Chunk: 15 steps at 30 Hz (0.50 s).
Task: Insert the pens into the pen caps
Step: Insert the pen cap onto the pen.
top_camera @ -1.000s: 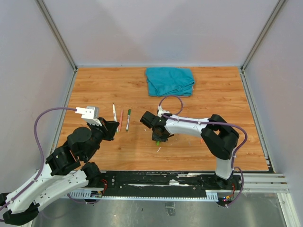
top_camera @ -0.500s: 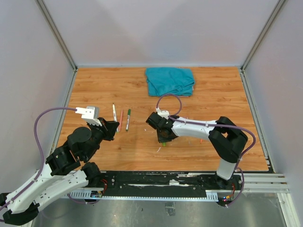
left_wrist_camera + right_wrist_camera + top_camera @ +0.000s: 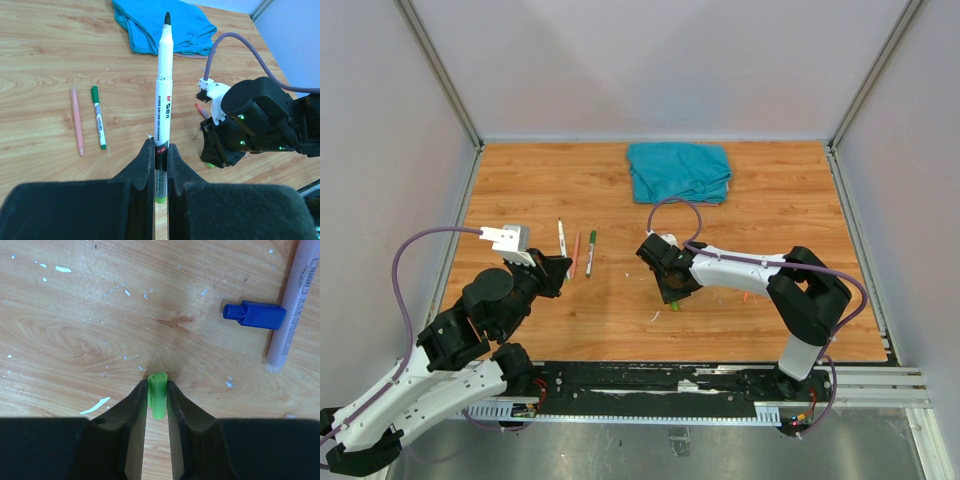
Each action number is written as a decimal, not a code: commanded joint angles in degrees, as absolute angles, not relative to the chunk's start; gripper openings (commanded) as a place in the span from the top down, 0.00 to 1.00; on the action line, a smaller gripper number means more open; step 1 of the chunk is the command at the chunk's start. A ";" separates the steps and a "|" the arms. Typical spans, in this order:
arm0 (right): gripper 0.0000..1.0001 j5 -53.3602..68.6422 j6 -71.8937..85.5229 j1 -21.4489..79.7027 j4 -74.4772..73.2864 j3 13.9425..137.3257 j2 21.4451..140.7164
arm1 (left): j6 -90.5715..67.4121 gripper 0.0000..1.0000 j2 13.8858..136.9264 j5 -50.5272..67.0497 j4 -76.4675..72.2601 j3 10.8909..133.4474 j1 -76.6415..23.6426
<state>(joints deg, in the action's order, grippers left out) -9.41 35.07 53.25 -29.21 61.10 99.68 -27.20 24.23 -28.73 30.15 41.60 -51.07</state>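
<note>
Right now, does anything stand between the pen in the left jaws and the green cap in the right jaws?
Nothing visible does. Only open air separates the pen from the green cap; the pink pen and green pen lie flat on the table, well below the raised pen.

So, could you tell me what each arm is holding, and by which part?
The left fingers hold a white-barrelled pen near its green rear end; the right fingers pinch a green cap across its sides.
</note>
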 commanded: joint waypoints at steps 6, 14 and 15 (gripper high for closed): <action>0.72 -7.03 35.39 52.91 -31.73 60.52 101.80 | -26.54 0.99 24.50 -28.95 28.97 41.50 -50.89; 0.75 -7.35 35.40 52.91 -32.17 60.29 101.04 | -26.54 0.99 24.60 -28.94 28.74 41.40 -50.97; 0.76 -7.50 35.27 52.95 -32.24 60.29 100.99 | -26.54 0.99 24.53 -29.09 28.74 41.36 -50.90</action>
<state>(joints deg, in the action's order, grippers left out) -7.70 34.81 53.25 -29.41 61.10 99.79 -27.20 24.49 -28.71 30.13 41.60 -51.07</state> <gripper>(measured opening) 0.259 0.066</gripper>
